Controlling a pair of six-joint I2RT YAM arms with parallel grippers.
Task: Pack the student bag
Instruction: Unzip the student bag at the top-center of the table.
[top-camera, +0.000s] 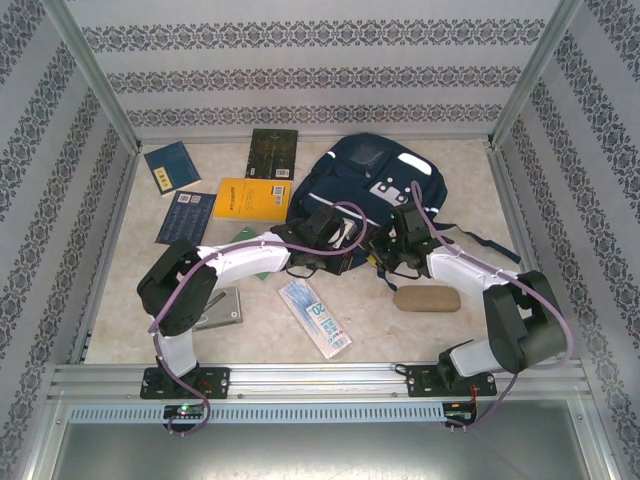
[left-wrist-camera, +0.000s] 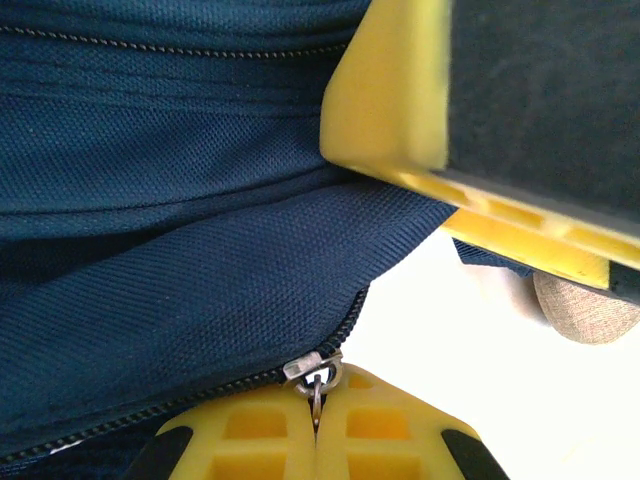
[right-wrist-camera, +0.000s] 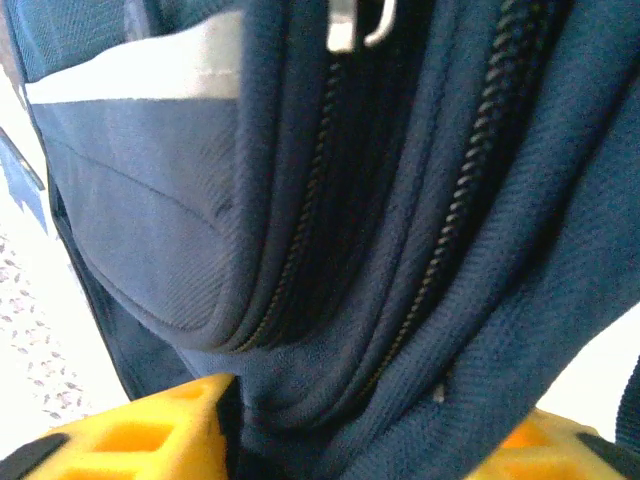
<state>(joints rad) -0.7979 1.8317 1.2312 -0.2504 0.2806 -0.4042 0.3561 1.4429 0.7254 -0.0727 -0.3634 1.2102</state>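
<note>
- The student bag (top-camera: 375, 185) lies upper centre of the top view, seemingly only partly unzipped.
- Left gripper (left-wrist-camera: 316, 400) pinches the zip pull (left-wrist-camera: 315, 372); right gripper (right-wrist-camera: 350, 440) straddles a bag fold, grip unclear.
- 4 books (top-camera: 248, 198), upper left, lie unpacked.

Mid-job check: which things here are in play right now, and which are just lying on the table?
In play: student bag; its zipper pull, pinched by left gripper; right gripper, bag fabric between its fingers.
Lying about, probably awaiting packing: yellow book, blue book, black book, navy book, tan pouch, white packet, grey flat item.
</note>
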